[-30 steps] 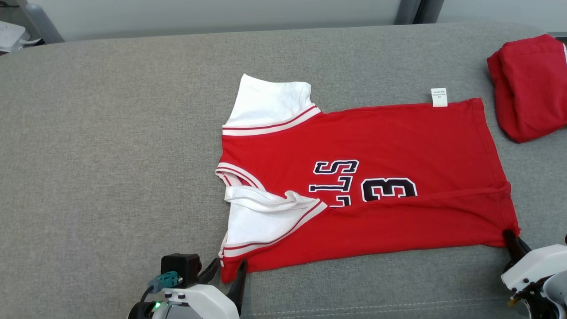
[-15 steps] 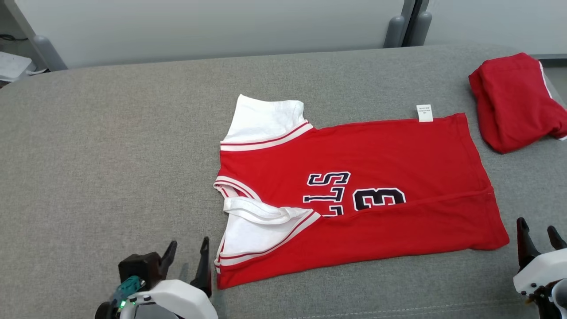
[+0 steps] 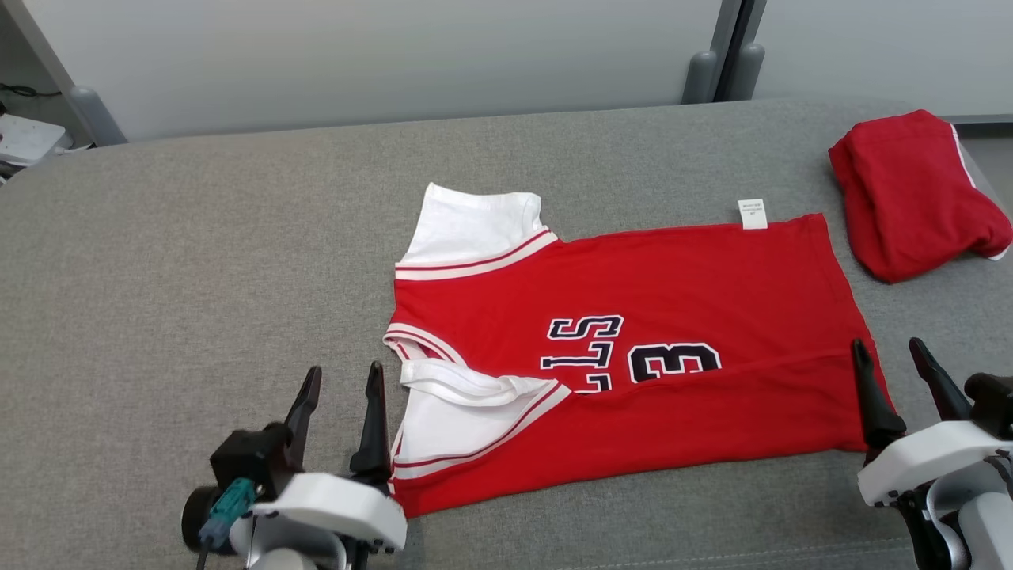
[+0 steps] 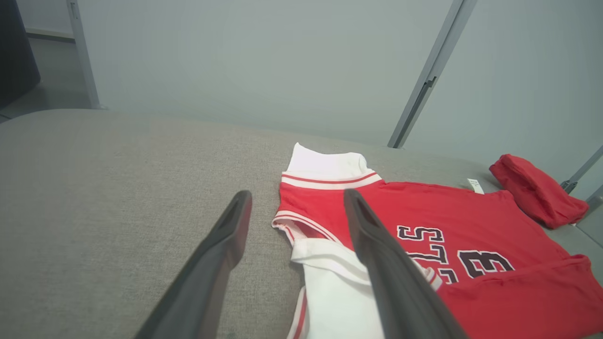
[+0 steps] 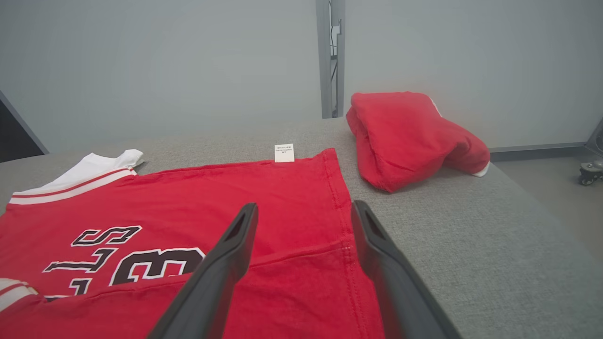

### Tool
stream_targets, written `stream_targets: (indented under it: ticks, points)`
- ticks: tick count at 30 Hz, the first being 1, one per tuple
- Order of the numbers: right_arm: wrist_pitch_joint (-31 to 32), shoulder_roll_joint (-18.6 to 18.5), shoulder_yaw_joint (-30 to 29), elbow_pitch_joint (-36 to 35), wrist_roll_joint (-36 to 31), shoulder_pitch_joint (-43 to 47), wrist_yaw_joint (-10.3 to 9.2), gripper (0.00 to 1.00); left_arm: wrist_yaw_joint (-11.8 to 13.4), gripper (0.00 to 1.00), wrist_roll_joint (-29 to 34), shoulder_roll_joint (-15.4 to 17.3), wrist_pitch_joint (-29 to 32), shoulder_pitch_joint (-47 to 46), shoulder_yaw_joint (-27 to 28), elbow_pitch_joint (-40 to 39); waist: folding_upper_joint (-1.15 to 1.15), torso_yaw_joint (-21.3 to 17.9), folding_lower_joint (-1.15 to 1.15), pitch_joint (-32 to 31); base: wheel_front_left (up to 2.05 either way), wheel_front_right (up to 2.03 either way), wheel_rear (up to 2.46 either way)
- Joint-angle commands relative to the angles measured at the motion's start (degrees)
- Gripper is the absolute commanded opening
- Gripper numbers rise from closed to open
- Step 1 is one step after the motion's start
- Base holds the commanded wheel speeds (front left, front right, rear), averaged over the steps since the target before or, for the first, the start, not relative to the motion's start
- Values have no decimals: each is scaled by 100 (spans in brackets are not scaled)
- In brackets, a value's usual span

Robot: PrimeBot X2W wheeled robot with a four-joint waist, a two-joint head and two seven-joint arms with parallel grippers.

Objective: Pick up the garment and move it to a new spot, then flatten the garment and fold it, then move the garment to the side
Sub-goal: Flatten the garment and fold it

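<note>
- Nearest the robot, at the lower left of the head view, the left hand stands released, its two dark fingers spread and holding nothing; its inner finger is just beside the near left corner of the jersey; whether it touches the cloth I cannot tell
- At the lower right, the right hand is likewise released and empty; in the head view one finger stands over the jersey's near hem corner, the other over the bare grey surface; in the right wrist view the fingers straddle the hem seam
- Between the two hands the red jersey lies spread across the middle of the surface, neck end to the robot's left, hem to its right
- Its near long edge is folded up over the body, covering the lower part of the dark lettering and the number
- The near white sleeve lies rumpled on the fold; the far white sleeve lies flat beyond it
- A small white label sticks out from the jersey's far edge
- Farther right, apart from the jersey, a folded red cloth rests near the surface's far right corner
- Behind everything stands a pale wall with a grey post
</note>
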Motion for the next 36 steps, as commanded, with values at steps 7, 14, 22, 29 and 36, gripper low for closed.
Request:
stream_targets:
  ticks: [7, 14, 22, 29, 36]
  points:
    - [-81, 19, 275, -334, -190, -472, 0, 100, -414, 100, 403, -199, -75, -1300, 204, 343, 0, -34, 0, 439, 0, 0, 0]
    - [-81, 3, 448, -418, -162, -913, 0, 100, -852, 100, 509, -389, 173, -2715, 69, 1361, 0, -59, 0, 1088, 0, 0, 0]
    - [-82, -87, 496, -570, -109, -1275, 0, 100, -1208, 100, 426, -574, 952, -4406, 12, 2835, 0, -210, 0, 1767, 0, 0, 0]
    - [-82, -213, 463, -774, -100, -1436, 0, 100, -1385, 100, 472, -742, 1369, -5646, -89, 4118, 0, -319, 0, 2243, 0, 0, 0]
    - [-82, -220, 544, -875, -89, -1581, 0, 100, -1484, 100, 535, -848, 1753, -6581, -220, 5180, 0, -470, 0, 2635, 0, 0, 0]
